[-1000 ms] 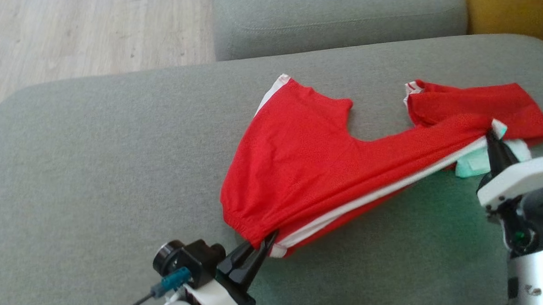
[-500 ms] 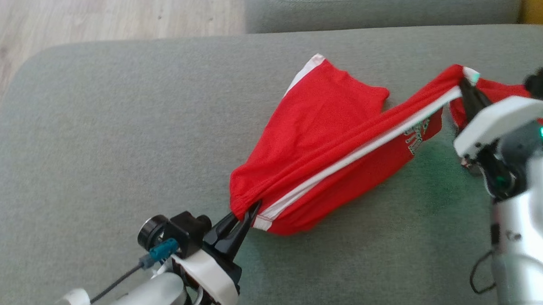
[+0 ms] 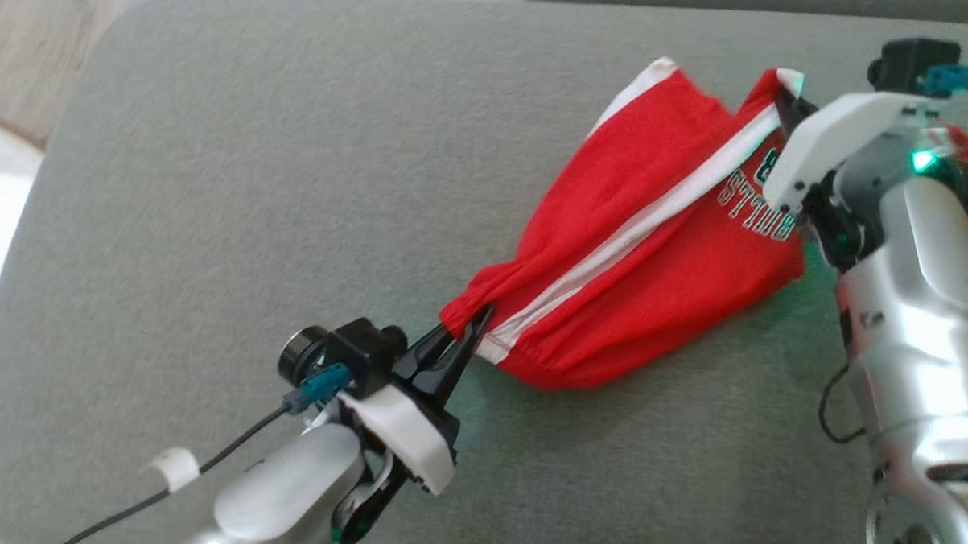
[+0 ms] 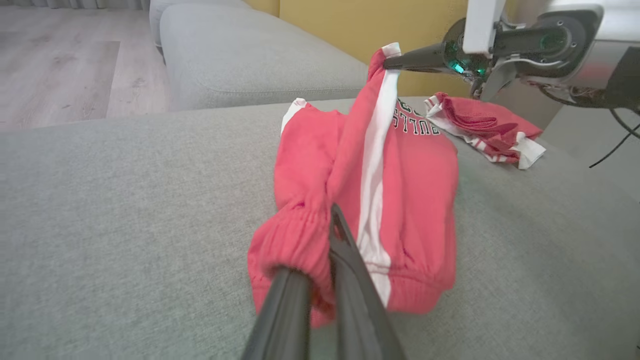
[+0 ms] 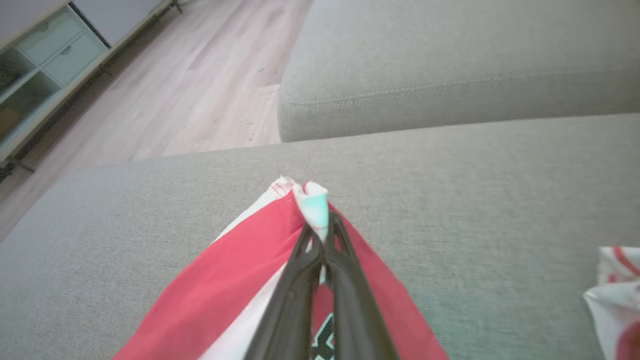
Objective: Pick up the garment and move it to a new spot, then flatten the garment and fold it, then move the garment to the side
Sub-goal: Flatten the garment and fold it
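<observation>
The red garment point(image 3: 652, 250) is stretched over the grey cushion point(image 3: 248, 192), its slack sagging onto it. The left gripper point(image 3: 476, 320) is clamped on the waistband, the right gripper point(image 3: 784, 100) pinched tight on a leg hem. Both bites look thin: a hard pull apart could slip the fabric free or snag the second garment point(image 4: 480, 125) nearby.

Red white-striped garment point(image 3: 613, 292), stretched taut

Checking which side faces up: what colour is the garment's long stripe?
White stripe on the red garment; the left wrist view shows it best.
</observation>
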Robot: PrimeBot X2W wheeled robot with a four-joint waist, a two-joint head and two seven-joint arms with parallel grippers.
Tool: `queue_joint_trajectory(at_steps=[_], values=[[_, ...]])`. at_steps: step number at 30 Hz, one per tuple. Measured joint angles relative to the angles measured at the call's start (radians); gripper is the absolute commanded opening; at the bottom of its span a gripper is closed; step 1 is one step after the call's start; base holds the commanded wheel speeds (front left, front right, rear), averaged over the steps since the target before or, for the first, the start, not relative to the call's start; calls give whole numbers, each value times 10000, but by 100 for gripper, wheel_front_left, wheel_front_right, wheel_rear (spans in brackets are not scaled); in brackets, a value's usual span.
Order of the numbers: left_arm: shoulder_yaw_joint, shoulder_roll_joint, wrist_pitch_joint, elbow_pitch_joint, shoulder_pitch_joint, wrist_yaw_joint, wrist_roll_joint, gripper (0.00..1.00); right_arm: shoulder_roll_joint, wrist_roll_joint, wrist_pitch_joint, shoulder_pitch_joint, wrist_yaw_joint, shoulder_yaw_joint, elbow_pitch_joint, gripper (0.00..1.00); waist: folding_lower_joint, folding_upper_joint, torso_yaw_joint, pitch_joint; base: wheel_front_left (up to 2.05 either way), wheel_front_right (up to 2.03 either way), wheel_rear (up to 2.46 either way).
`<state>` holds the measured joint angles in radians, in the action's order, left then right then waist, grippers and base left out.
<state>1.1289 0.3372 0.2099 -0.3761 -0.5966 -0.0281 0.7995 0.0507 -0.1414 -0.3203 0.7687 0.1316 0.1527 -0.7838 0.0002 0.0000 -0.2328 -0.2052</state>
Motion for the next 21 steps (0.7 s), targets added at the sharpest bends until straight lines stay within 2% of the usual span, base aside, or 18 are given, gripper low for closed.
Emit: queue_joint_trajectory(at_steps=[9, 19, 20, 21], values=[[58, -819, 209, -989, -470, -428, -257, 0, 100, 1227, 723, 1435, 0, 309, -1802, 0, -1, 0, -796, -584, 0, 0, 0], [29, -1448, 311, -1871, -966, -690, -357, 0, 140, 2729, 1177, 2327, 0, 1135, -2909, 0, -1, 0, -1370, -1083, 0, 0, 0], [15, -1503, 349, -1988, -1000, -690, -357, 0, 142, 2934, 1195, 2359, 0, 1200, -2945, 21, -1, 0, -1392, -1122, 0, 0, 0], [4, -1553, 383, -2077, -1017, -692, -372, 36, 146, 3035, 1227, 2401, 0, 1294, -3012, 100, -1, 0, -1407, -1153, 0, 0, 0]])
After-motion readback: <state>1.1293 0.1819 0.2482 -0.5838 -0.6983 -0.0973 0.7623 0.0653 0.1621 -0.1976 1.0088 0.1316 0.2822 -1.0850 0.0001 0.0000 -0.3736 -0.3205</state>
